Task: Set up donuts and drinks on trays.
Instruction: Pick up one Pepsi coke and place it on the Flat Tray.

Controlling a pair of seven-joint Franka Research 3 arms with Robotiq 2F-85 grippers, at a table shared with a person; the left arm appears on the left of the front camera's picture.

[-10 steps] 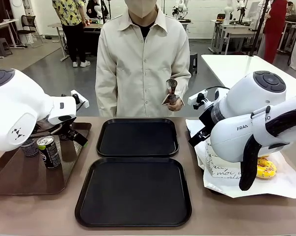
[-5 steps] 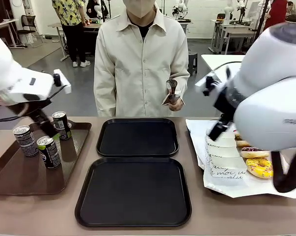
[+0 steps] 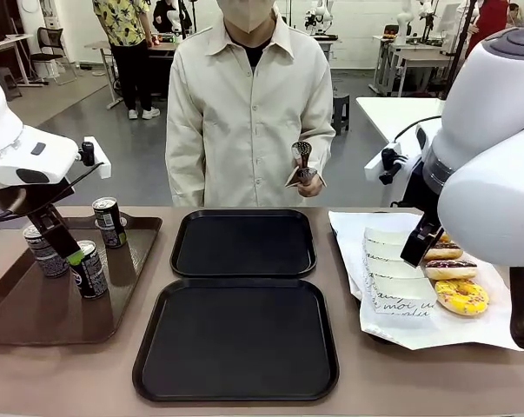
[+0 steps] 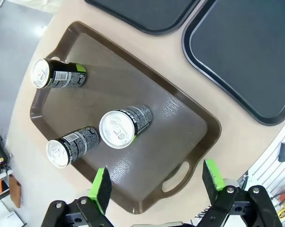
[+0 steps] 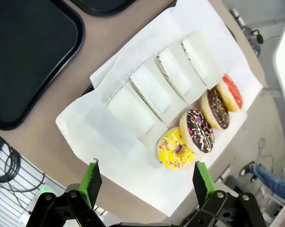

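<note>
While the left arm (image 3: 27,161) and right arm (image 3: 496,174) hover above the tabletop (image 3: 70,373), the left gripper (image 4: 155,168) gapes empty over cans (image 4: 125,126) on the brown tray (image 4: 180,118); the right gripper (image 5: 146,166), equally wide and empty, hangs over donuts (image 5: 174,149) on paper (image 5: 85,127); the trays (image 3: 237,339) lie between.

In the front view the right arm (image 3: 496,174) hid the far end of the donut row (image 3: 450,269) and the paper's (image 3: 418,330) right edge. The left arm (image 3: 27,156) covered parts of two cans (image 3: 41,258). The brown tray (image 3: 36,313) ran off the left edge. In the left wrist view one black tray (image 4: 147,12) was cut by the top edge and the other tray (image 4: 246,52) by the top and right edges. The can print was too small to read.
</note>
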